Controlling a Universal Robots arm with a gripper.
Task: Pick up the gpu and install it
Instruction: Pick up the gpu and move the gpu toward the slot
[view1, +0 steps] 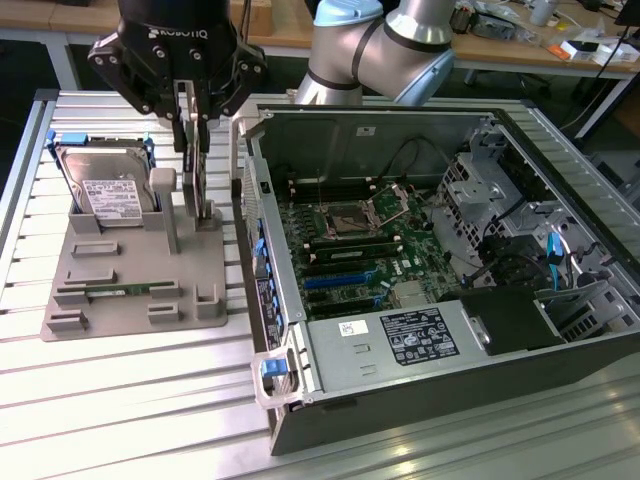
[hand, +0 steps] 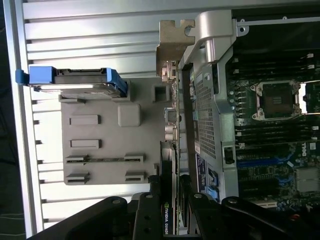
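Gripper (view1: 194, 138) pinching gpu (view1: 200, 190), card upright in gray holder (view1: 120, 270), just beside case (view1: 250, 180) wall. Watch bracket (hand: 172, 42) (silvery end): any tilt as you lift likely snags it on case lip.

The computer case (view1: 420, 390) was dark matt sheet metal outside and bare silvery metal inside. Beside it, the ribbed table (view1: 120, 400) was brushed aluminium with a soft sheen. The holder (view1: 130, 290) next to the case looked like matt grey plastic. By the case wall, the gpu (view1: 195, 178) had a dull silvery metal bracket (hand: 172, 42). Farther from the case, the hard drive (view1: 100, 170) carried a white paper label.
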